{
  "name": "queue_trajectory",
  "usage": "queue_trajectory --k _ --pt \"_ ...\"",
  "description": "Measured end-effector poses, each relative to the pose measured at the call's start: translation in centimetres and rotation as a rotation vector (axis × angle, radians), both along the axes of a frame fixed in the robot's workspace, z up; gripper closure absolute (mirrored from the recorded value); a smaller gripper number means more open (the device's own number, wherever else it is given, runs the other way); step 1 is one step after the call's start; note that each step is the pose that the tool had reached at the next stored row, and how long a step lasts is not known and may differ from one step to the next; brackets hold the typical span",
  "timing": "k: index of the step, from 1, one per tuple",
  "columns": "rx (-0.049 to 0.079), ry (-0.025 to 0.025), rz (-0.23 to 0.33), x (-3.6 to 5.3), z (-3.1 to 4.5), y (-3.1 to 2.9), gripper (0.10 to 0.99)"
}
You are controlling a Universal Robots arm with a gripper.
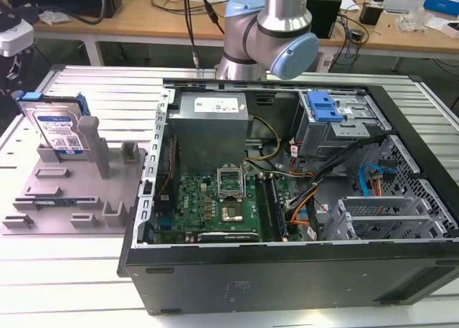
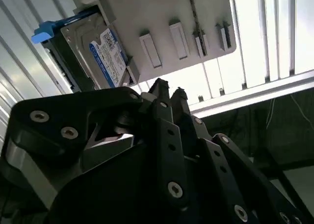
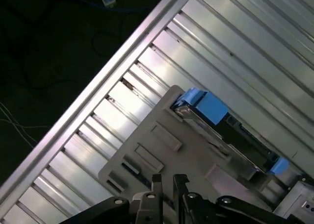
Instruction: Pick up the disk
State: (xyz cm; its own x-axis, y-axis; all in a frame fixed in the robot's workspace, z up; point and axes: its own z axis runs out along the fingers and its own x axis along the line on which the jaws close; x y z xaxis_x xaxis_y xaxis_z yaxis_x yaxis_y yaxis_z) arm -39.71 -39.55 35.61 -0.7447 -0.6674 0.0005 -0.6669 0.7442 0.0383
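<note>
**Exterior view is showing the disk sitting unpicked in its holder**

The disk (image 1: 60, 130) is standing on edge, tilting slightly, in the grey holder (image 1: 72, 199) at about 9 o'clock of the exterior view. It is sitting outside the open computer case (image 1: 287, 270), which is taking up the middle and the 3 o'clock side. The arm (image 1: 269, 26) is rising at 12 o'clock, behind the case.

In both wrist views the gripper (image 2: 170, 90) is pointing toward the holder, well apart from the disk and touching nothing. The claw is clenching on nothing, its 2 tips sitting almost together with only a thin slit between them.

I am judging the pick as barely begun. The claw is facing the right spot, but the disk is resting in its slot, ungrasped and unlifted. The grasp and the lift are both remaining undone.

Counting what is lying in view:
- 1 disk, 1 holder, 1 case, 1 arm and 1 gripper
- inside the case, 1 grey power supply box (image 1: 211, 123) and 1 blue latch (image 1: 323, 107)
- 1 slatted metal table (image 1: 72, 292) carrying it all
</note>
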Motion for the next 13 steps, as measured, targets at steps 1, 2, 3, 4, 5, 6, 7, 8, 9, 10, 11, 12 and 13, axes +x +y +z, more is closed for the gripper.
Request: queue_trajectory --k 1,2,3,4,5,6,7,8,9,10,11,12,13 --pt "0.000 0.0000 0.020 0.00 -0.02 0.00 0.788" --pt "0.000 0.0000 0.044 -0.01 -0.05 0.00 0.729" --pt "0.000 0.0000 0.059 -0.01 -0.07 0.00 0.729" --pt "0.000 0.0001 0.088 0.00 -0.09 0.00 0.671" --pt "0.000 0.0000 0.119 0.00 -0.12 0.00 0.608" --pt "-0.001 -0.0001 0.136 -0.01 -0.13 0.00 0.608" --pt "-0.002 -0.0001 0.154 -0.01 -0.14 0.00 0.541" --pt "-0.003 -0.0001 0.169 -0.01 -0.15 0.00 0.541" --pt "-0.005 0.0001 0.183 -0.01 -0.15 0.00 0.541" --pt "-0.007 0.0003 0.202 0.00 -0.16 0.00 0.541" --pt "-0.008 0.0002 0.220 0.00 -0.17 0.00 0.541" --pt "-0.009 -0.0001 0.242 0.00 -0.19 0.00 0.541" --pt "-0.010 -0.0002 0.261 -0.01 -0.20 0.00 0.541"
